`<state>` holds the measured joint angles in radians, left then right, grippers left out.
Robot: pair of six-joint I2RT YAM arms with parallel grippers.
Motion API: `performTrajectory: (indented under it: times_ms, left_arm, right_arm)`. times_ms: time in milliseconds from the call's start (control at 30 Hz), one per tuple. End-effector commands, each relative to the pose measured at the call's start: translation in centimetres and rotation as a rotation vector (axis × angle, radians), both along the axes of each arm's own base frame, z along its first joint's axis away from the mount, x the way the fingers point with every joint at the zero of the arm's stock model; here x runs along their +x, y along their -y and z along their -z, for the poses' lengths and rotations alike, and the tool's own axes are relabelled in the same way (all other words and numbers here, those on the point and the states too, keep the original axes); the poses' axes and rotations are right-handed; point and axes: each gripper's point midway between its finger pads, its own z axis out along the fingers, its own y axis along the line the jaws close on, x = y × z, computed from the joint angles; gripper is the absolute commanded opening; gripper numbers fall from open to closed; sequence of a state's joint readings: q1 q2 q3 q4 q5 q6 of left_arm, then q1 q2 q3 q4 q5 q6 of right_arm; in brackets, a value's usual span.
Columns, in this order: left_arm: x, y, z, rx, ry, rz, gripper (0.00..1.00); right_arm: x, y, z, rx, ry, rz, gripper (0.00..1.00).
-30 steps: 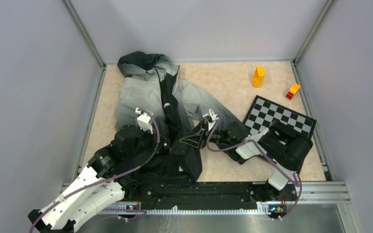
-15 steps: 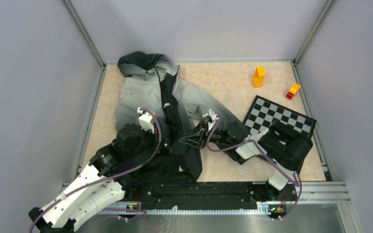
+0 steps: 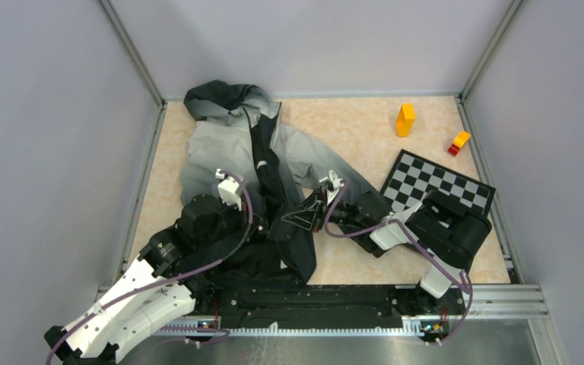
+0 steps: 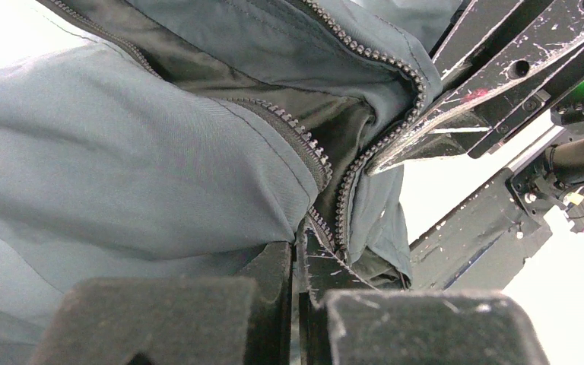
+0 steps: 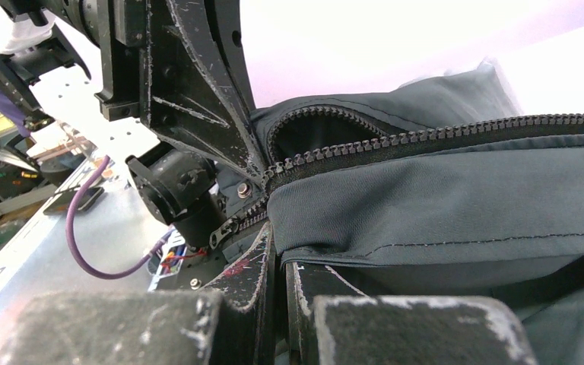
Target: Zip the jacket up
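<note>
Change since earlier: almost nothing. We note only a slight shift of the right hand (image 3: pixel 298 216) toward the right of the top view, and the jacket (image 3: pixel 224 144) lies as it did.
Jacket location: spread on the surface (image 3: pixel 365 125), left of centre in the top view, hood at the top, dark hem at the bottom between both arms.
Grip, left: the left hand (image 4: pixel 298 255) is pressed together on hem fabric at the zipper (image 4: pixel 346 194).
Grip, right: the right hand pinches the opposite zipper edge, its tips just beside the left hand.
Step in hand: we judge it to be aligning the two zipper ends.
Method: we keep both pinches firm, bring the tooth rows parallel and level, and keep folded fabric out from between them.
</note>
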<state>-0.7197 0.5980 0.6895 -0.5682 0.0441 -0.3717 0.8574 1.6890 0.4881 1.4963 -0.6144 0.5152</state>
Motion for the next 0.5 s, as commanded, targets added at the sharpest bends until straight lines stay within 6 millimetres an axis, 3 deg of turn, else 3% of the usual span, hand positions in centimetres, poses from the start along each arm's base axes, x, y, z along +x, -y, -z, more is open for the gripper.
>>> performTrajectory:
  times_ms: [0,467]
  left_arm:
    - [0.13,0.83,-1.54,-0.048,0.049,0.036,0.0]
    - [-0.4,1.6,-1.3,-0.041,0.024,0.096,0.0]
  right_arm:
    - [-0.58,1.26,-6.12,0.206,0.181,0.029,0.0]
    - [0.15,1.34,-6.29,0.213,0.157,0.055,0.0]
